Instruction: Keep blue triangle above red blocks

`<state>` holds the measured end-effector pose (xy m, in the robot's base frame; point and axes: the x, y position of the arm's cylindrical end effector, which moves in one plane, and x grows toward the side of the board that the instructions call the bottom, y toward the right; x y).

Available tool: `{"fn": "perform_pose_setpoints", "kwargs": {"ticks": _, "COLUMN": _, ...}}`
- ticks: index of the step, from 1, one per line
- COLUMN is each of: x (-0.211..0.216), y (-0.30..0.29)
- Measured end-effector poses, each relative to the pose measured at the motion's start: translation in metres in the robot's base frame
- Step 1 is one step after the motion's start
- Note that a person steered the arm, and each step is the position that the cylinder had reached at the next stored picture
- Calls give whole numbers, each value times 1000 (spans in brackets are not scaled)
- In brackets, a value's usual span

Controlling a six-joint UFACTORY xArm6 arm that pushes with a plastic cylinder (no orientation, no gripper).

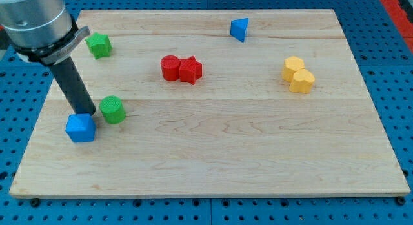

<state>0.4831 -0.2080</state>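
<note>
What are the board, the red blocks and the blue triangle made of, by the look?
Board: wood, pale and unvarnished-looking; grain lines and plank seams show.
Red blocks: probably painted wood or plastic; uniform matte colour, no grain visible.
Blue triangle: same solid matte look, material open.
My tip is a dark rod, likely metal or plastic, beside the blue cube.

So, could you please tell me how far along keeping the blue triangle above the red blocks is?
Done: the blue triangle sits nearer the view's top than the touching red blocks, off to their right. In hand: my tip is at the blue cube, far left. Left: perhaps centring it.
</note>
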Motion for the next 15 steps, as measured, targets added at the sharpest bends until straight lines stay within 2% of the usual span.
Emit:
{"fn": "perform_pose_setpoints", "kwargs": {"ticks": 1, "x": 28, "y": 22}}
{"fn": "perform_pose_setpoints", "kwargs": {"ticks": 2, "x": 60, "y": 20}}
{"fn": "perform_pose_setpoints", "kwargs": {"ticks": 3, "x": 64, "y": 75}}
{"fn": "perform_pose_setpoints", "kwargs": {"ticks": 4, "x": 46, "y": 170}}
{"fn": "perform_pose_setpoints", "kwargs": {"ticks": 5, "x": -26, "y": 267}}
{"fn": "perform_pose_setpoints", "kwargs": {"ticks": 7, "x": -166, "y": 293}}
{"fn": "perform_pose_setpoints", "kwargs": {"ticks": 8, "x": -218, "y": 377}}
{"fn": "perform_pose_setpoints", "kwargs": {"ticks": 9, "x": -263, "y": 379}}
{"fn": "perform_pose_setpoints", "kwargs": {"ticks": 10, "x": -248, "y": 273}}
{"fn": "perform_pose_setpoints", "kwargs": {"ticks": 11, "x": -190, "y": 235}}
{"fn": "perform_pose_setpoints", "kwargs": {"ticks": 12, "x": -163, "y": 279}}
{"fn": "perform_pose_setpoints", "kwargs": {"ticks": 13, "x": -148, "y": 297}}
{"fn": "perform_pose_setpoints", "kwargs": {"ticks": 14, "x": -176, "y": 286}}
{"fn": "perform_pose_setpoints", "kwargs": {"ticks": 15, "x": -178, "y": 235}}
